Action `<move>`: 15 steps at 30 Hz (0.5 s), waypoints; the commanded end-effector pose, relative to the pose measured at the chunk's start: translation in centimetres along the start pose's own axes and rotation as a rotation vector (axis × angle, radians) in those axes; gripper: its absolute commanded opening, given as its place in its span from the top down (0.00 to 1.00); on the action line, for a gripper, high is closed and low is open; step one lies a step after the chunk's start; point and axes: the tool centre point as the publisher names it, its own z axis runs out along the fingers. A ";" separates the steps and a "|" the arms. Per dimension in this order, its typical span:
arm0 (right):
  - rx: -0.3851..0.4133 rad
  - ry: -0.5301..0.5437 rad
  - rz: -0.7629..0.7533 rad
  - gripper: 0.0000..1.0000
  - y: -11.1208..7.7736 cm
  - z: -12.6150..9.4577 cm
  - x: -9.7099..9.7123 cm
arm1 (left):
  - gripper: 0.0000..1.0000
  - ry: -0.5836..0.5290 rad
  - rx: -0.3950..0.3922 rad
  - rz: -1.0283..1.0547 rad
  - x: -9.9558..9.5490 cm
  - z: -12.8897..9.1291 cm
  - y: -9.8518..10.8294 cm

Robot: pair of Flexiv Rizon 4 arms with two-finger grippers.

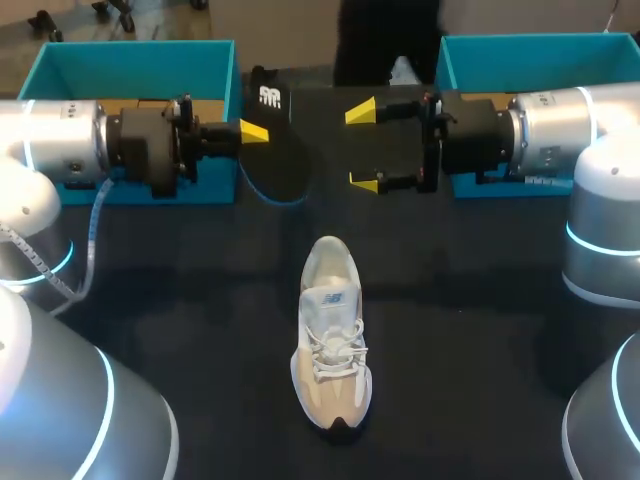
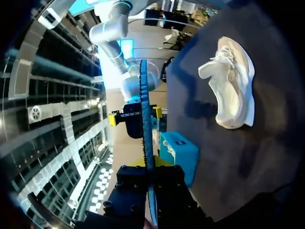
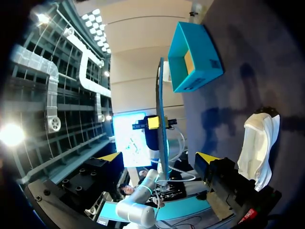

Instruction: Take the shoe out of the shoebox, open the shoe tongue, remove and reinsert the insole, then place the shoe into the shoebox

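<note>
My left pincer [image 1: 252,131] is clenched on the black insole [image 1: 283,160]. My right pincer [image 1: 362,147] stands released, facing it. The white sneaker [image 1: 330,340] lies on the table [image 1: 480,330].

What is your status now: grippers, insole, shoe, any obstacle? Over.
Left gripper shut on insole, held flat in the air. Right gripper open, facing insole, not touching. Shoe upright on table. Nothing between them.
</note>
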 end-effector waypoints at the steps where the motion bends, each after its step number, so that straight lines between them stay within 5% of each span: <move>1: -0.001 0.002 -0.031 0.00 -0.1 0.6 -0.1 | 1.00 -0.025 -0.001 0.038 0.1 0.0 -0.6; 15: 0.038 -0.011 -0.168 0.00 -1.1 2.8 -0.9 | 1.00 -0.038 0.036 0.071 0.1 1.2 -1.0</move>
